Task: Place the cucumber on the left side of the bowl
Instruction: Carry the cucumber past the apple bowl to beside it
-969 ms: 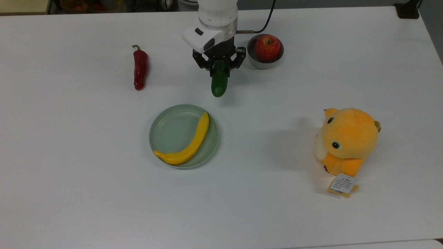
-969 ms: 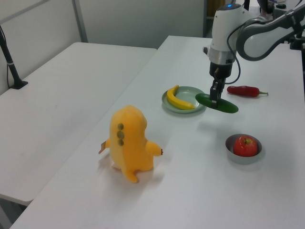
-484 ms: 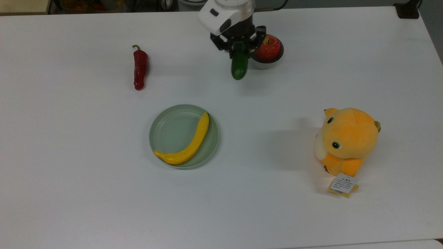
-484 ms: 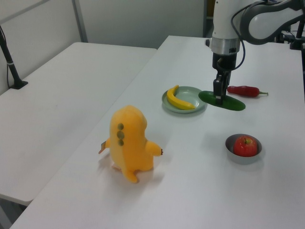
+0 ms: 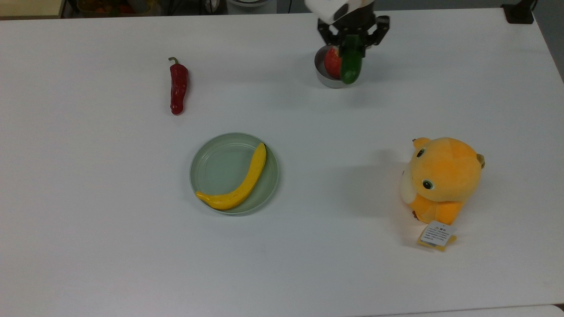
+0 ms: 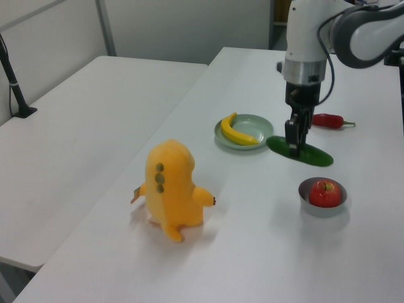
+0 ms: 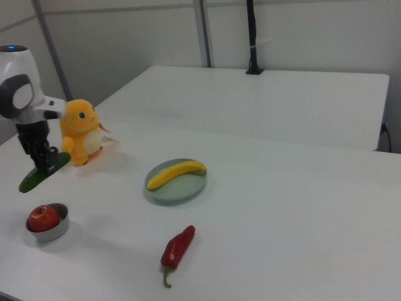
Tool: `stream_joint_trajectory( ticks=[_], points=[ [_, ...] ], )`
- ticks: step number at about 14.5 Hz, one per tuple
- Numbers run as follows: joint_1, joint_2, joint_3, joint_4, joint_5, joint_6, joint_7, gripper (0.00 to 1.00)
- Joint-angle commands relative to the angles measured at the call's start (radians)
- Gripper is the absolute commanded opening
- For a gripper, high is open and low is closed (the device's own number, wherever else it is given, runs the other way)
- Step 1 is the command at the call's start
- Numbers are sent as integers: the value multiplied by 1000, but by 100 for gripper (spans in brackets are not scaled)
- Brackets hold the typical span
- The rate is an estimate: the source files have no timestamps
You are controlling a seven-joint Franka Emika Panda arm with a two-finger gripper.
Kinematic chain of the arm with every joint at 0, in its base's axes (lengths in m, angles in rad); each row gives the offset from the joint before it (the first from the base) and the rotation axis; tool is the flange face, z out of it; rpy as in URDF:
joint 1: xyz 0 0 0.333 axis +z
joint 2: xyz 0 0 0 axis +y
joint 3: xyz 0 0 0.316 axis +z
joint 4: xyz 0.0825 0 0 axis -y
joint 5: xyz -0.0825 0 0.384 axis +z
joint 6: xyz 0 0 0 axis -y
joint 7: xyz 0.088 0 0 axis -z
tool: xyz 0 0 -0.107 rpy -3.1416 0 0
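Gripper (image 5: pixel 353 40) clamped on cucumber (image 5: pixel 351 66), held level in the air above the bowl (image 6: pixel 314 207). Apple (image 6: pixel 324 192) sits in bowl.

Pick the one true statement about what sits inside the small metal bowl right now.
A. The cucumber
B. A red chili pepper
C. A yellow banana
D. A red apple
D. The bowl holds a red apple, while the cucumber is gripped in the gripper above the table, the banana lies on the green plate, and the chili pepper lies on the table.
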Motion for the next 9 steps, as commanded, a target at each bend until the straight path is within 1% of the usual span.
stream_joint_trajectory(
  ticks=[1, 3, 7, 9],
  points=[
    [26, 0, 55, -9, 21, -27, 73, 23],
    [37, 9, 82, -19, 19, -26, 83, 23],
    [39, 46, 102, -23, 19, -13, 75, 23],
    [37, 72, 104, -20, 19, -13, 74, 23]
  ],
)
